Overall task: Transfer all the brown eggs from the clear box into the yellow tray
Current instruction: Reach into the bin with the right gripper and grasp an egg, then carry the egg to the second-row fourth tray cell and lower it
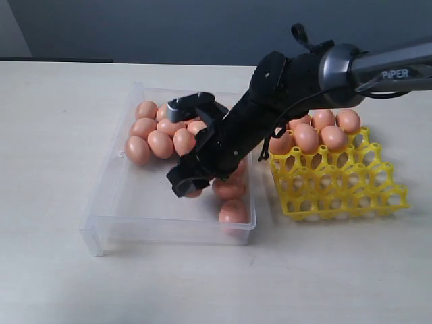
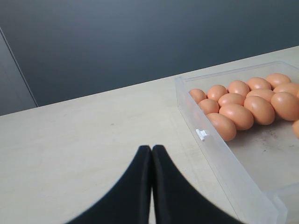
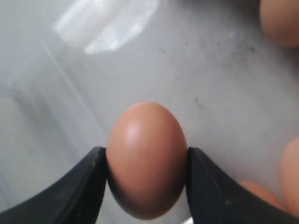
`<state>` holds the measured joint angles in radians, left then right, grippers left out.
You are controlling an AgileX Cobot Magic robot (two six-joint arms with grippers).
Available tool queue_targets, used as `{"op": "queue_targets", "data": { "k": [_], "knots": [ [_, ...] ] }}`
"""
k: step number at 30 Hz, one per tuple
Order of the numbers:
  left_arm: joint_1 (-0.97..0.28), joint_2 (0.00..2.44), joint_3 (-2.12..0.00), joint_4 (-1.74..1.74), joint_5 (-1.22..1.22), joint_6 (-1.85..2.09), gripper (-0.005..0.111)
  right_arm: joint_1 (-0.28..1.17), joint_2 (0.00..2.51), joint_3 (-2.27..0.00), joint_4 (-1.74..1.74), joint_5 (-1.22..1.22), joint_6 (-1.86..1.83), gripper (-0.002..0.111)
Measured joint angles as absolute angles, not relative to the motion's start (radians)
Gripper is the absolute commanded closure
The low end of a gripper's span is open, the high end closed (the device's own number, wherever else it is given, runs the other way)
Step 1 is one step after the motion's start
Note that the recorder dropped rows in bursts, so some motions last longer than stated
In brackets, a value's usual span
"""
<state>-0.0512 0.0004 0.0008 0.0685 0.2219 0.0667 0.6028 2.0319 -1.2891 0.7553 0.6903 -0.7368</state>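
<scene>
Exterior view: a pale table (image 1: 54, 270) carried everything. On it lay the clear box (image 1: 108, 196), a shallow see-through bin with low walls. Just beside its right wall sat the smaller yellow tray (image 1: 344, 196), a bright grid of open cups with pegs between them.

The right arm (image 1: 290, 81), black and grey, reached down across the box. The brown eggs were smooth, matte and orange-brown, all alike. One cluster (image 1: 160, 143) was packed in the box's far left corner, and a few more lay along its right wall under the arm. Several eggs (image 1: 306, 137) filled the tray's far cups, while the near cups stood bare.

In the right wrist view, the right gripper (image 3: 147, 157) had both black fingers pressed against the sides of one brown egg (image 3: 145, 135) above the box floor. The left gripper (image 2: 152, 151) hung over the bare table beside the box, its fingers closed together on nothing.

White lettering (image 1: 395, 73) on the arm read "PiPER".
</scene>
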Motion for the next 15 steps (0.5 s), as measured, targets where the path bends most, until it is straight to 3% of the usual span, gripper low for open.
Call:
{"op": "queue_targets", "data": {
  "k": [7,15],
  "knots": [
    [-0.051,0.000,0.001,0.069,0.222,0.067,0.106,0.546,1.815,-1.165,0.844,0.470,-0.752,0.108],
    [-0.051,0.000,0.001,0.069,0.222,0.067,0.106,0.238,1.635,-0.959,0.893,0.344,-0.756,0.108]
  ]
}}
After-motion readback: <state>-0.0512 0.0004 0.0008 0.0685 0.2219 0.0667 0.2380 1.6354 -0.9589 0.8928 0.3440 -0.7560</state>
